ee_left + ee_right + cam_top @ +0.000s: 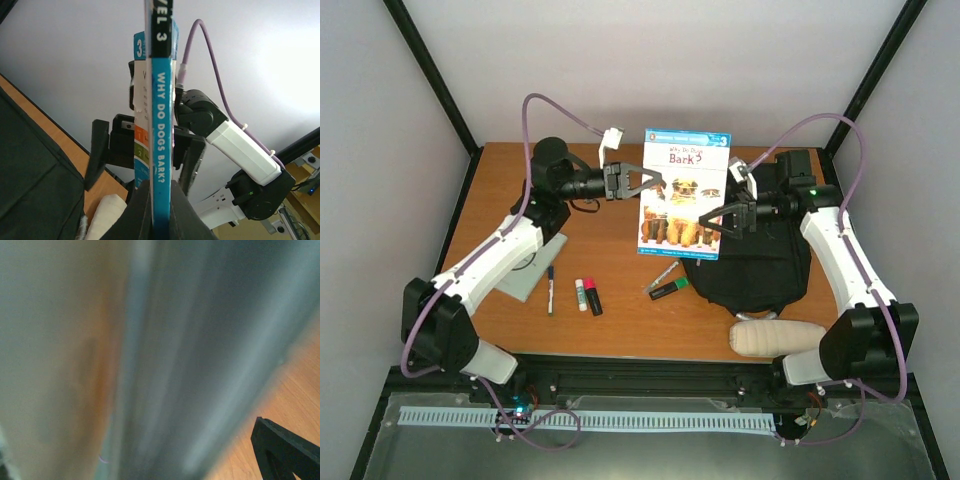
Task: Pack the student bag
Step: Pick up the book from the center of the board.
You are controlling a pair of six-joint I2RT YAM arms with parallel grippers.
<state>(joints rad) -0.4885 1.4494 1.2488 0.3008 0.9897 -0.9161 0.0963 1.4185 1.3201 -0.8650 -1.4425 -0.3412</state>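
Observation:
A blue and white book (685,193), "Why Do Dogs Bark?", is held up above the middle of the table. My left gripper (638,182) is shut on its left edge. In the left wrist view the blue spine (162,150) is pinched between my dark fingers (137,215). My right gripper (733,214) is open at the book's right edge, one of its fingers (98,150) on each side of the book. The right wrist view is filled by the blurred cover (150,360), with one finger (285,450) at the lower right. The black student bag (760,268) lies flat under the right arm.
A cream rolled pouch (778,338) lies at the front right, beside the bag. In front of the book lie a green-black marker (668,290), a silver pen (663,276), a glue stick (582,294), a black marker (593,298) and a pen (550,290). A grey pad (535,268) sits under the left arm.

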